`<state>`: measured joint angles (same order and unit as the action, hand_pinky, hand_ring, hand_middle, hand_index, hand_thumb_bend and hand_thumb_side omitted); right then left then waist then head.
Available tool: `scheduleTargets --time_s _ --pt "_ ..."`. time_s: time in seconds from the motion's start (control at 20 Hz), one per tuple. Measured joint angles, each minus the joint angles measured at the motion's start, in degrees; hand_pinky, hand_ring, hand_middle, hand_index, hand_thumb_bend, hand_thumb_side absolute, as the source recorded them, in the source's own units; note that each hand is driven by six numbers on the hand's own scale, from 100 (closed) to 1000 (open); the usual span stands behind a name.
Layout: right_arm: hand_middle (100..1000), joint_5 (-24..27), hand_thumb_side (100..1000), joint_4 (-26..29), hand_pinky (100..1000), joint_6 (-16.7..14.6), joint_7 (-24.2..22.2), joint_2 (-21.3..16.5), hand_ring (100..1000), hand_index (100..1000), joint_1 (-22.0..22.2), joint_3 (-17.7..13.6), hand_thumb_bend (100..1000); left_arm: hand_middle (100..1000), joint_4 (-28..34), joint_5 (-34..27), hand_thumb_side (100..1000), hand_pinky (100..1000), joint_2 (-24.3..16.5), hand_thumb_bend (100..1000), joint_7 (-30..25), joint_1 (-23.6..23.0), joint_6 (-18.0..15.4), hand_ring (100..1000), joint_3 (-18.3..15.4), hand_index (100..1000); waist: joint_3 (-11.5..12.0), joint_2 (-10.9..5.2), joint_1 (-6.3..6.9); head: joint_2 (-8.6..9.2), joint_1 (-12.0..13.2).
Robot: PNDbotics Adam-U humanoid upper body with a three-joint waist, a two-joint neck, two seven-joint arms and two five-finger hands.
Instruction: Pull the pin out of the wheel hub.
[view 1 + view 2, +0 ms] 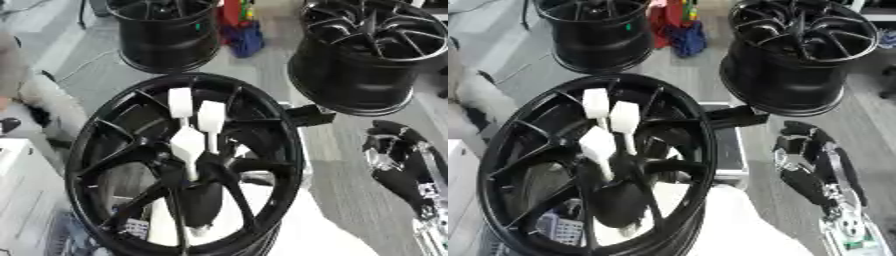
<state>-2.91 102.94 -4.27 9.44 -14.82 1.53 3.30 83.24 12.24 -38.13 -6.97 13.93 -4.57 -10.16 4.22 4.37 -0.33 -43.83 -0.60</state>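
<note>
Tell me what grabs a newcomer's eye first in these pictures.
The big black wheel hub fills the near centre, with three white pins standing at its middle. Two more black wheels stand on the floor behind it, and the robot's right hand hangs at the right, apart from the hub.

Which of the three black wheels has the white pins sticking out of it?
The big near wheel, at the front. White pins stand up from its middle. The two far wheels show none.

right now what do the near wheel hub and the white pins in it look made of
Near wheel hub: apparently cast metal with glossy black paint; thin rigid spokes carry light reflections. White pins: probably plastic, matte and uniformly white with blocky heads, though painted metal cannot be ruled out.
</note>
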Motion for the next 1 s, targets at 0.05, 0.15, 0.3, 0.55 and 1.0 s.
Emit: scheduleTargets --time_s 0.05,0.15,0.3,0.55,1.0 --pt "648 0.0 142 0.0 654 0.0 0.0 0.0 590 755 0.0 -0.1 100 659 1.9 -1.4 318 600 1.7 606 1.9 -0.7 0.3 597 -0.9 771 0.0 0.12 -0.14 0.0 -0.1" --pt "648 0.0 145 0.0 655 0.0 0.0 0.4 590 755 0.0 -0.1 100 645 5.3 -3.6 297 590 5.3 583 5.7 -1.9 1.1 590 -2.5 762 0.1 0.27 -0.4 0.01 -0.2" --pt "648 0.0 145 0.0 655 0.0 0.1 0.6 590 755 0.0 -0.1 100 635 9.3 -6.0 282 584 10.5 569 11.0 -3.4 2.5 584 -4.7 753 0.3 0.29 -0.51 0.02 -0.3" --pt "648 0.0 145 0.0 655 0.0 0.2 0.9 590 755 0.0 -0.1 100 626 11.7 -6.2 246 579 18.9 553 17.0 -4.1 5.1 579 -7.6 746 1.0 0.24 -0.95 0.02 -0.7" --pt "648 0.0 144 0.0 655 0.0 0.2 0.9 590 755 -0.1 -0.1 100 618 11.7 -6.1 234 575 25.2 548 19.9 -4.5 6.4 573 -8.1 742 1.2 0.08 -1.15 0.02 -0.7"
